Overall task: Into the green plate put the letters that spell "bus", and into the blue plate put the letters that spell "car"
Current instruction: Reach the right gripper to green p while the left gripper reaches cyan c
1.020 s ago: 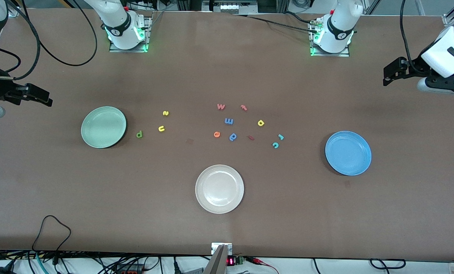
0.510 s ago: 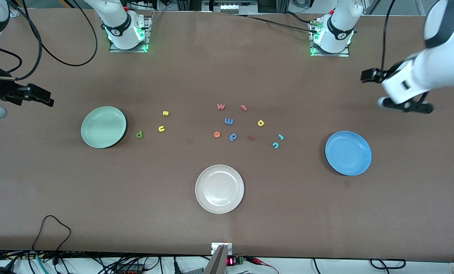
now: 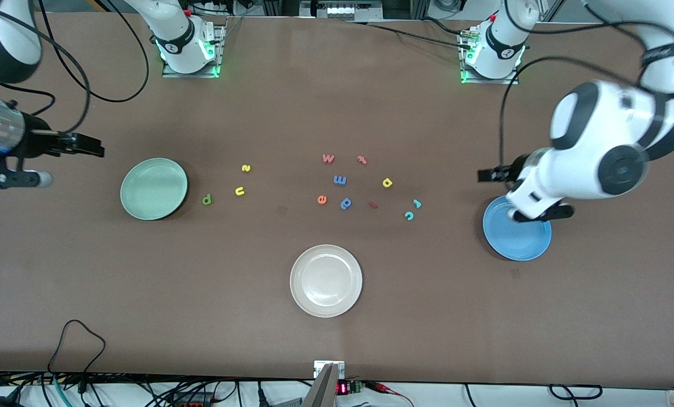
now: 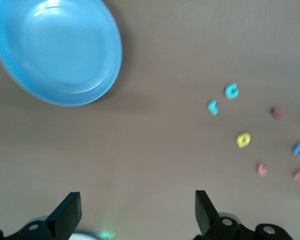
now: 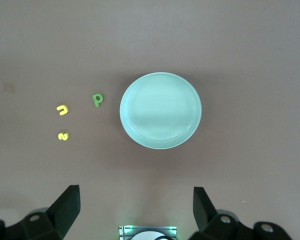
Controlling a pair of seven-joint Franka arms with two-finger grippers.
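We hold our right gripper (image 3: 96, 151) spread wide and empty beside the green plate (image 3: 154, 188). Three letters lie beside it; a (image 3: 387, 182), r (image 3: 417, 203), c (image 3: 409, 215) toward the blue plate (image 3: 532, 244), under our splayed, empty left gripper (image 4: 136, 210).

Loose foam letters (image 3: 340, 180) lie on the table (image 3: 337, 339).

Three plates on the table, one green plate (image 3: 154, 188), one blue plate (image 3: 519, 239), one white plate (image 3: 325, 280), twelve small foam letters (image 3: 340, 180) scattered between them, two robot arms (image 3: 594, 148).
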